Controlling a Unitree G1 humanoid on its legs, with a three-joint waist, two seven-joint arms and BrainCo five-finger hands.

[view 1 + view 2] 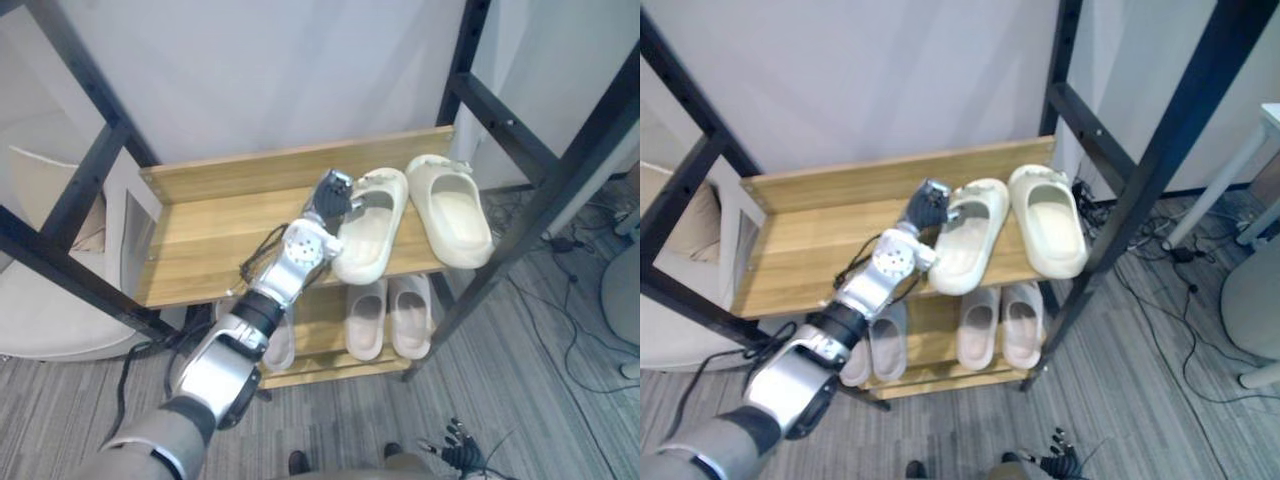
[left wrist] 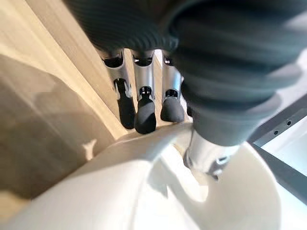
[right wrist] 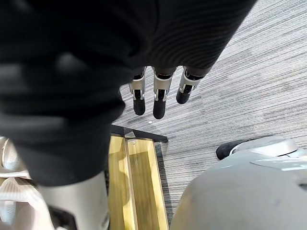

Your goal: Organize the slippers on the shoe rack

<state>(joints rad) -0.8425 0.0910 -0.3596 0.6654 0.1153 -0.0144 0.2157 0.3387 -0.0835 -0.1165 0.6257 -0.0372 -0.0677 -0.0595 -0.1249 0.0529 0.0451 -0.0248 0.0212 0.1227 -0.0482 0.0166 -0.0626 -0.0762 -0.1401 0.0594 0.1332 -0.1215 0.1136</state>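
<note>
On the upper shelf (image 1: 220, 230), the left hand (image 1: 332, 195) pinches a cream slipper (image 1: 375, 240); the right hand (image 3: 159, 98) hangs with fingers straight.

no readable text, labels or numbers

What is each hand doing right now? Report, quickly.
Left hand: shut on the slipper, pinching its rim on the top shelf, thumb inside.
Right hand: open, holding nothing, hanging low.
</note>
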